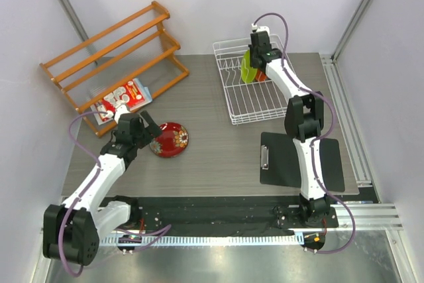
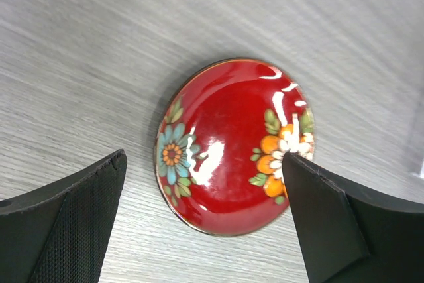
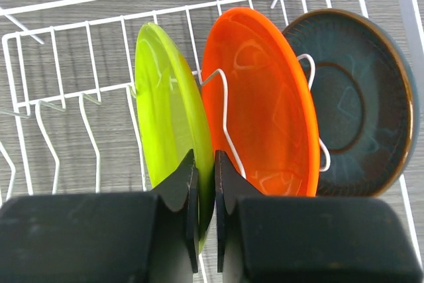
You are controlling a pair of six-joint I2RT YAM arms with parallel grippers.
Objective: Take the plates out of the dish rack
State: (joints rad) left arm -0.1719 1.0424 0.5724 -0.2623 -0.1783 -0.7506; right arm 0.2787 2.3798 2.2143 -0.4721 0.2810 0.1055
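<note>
- Dish rack (image 1: 250, 108): stands at the far right of the surface (image 1: 218, 160). Three plates stand on edge between its prongs. Hazard: a pull off the vertical could catch a prong and drag the light wire frame.
- Green plate (image 3: 165, 111): the right pincer (image 3: 204, 164) is clamped on its near rim. Hazard: the hold is narrow and the glaze glossy, so the plate could slip or pivot.
- Orange plate (image 3: 265, 97): just beside the green plate, one prong between them. Hazard: a tilted lift could knock it into the teal plate (image 3: 358, 104).
- Red plate (image 2: 225, 144): lies on the surface, outside the rack. The left pincer (image 2: 204, 160) hangs over it, spread wide, holding nothing. Hazard: a low retreat could nudge the plate.
</note>
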